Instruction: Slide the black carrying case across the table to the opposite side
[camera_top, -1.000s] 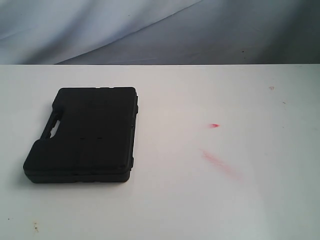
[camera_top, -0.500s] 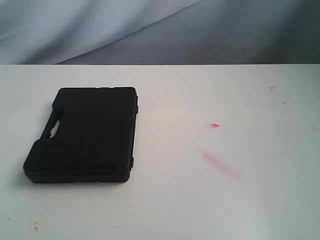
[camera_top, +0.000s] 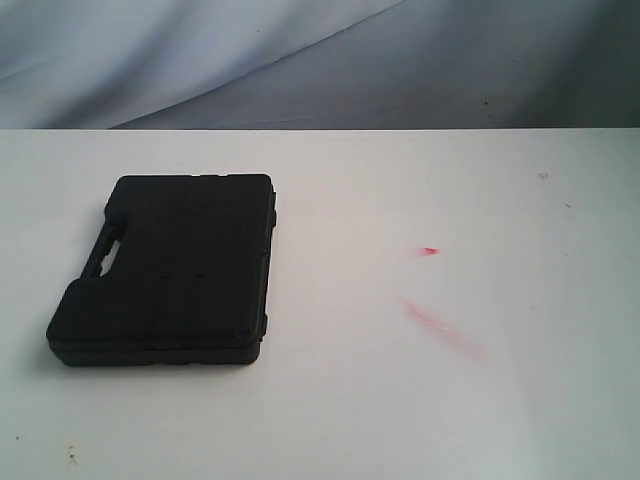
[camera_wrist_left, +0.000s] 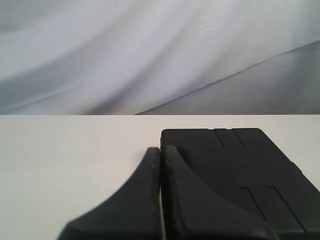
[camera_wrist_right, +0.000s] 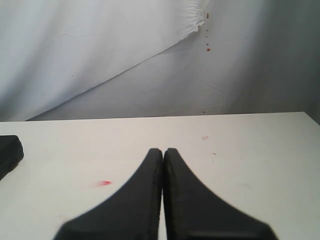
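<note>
The black carrying case (camera_top: 165, 268) is lying flat and closed on the left part of the white worktop (camera_top: 400, 420), its handle cut-out (camera_top: 103, 255) facing the left edge, with bare surface showing all around it. The left fingers (camera_wrist_left: 135, 205) are pressing flat against each other along their whole length, gripping nothing; in the left wrist view the case (camera_wrist_left: 250, 165) is sitting ahead of their tips and a little to one side, and the exterior view is showing nothing touching it. Further right, a small red spot (camera_top: 429, 251) and a longer faint red smear (camera_top: 440, 325) are marking the worktop, well apart from the case. The right fingers (camera_wrist_right: 135, 200) are likewise closing tight together, empty, hanging over bare worktop, with only a corner of the case (camera_wrist_right: 9, 150) peeking in at the edge of the right wrist view. A grey cloth (camera_top: 300, 60) is hanging behind the far edge.
</note>
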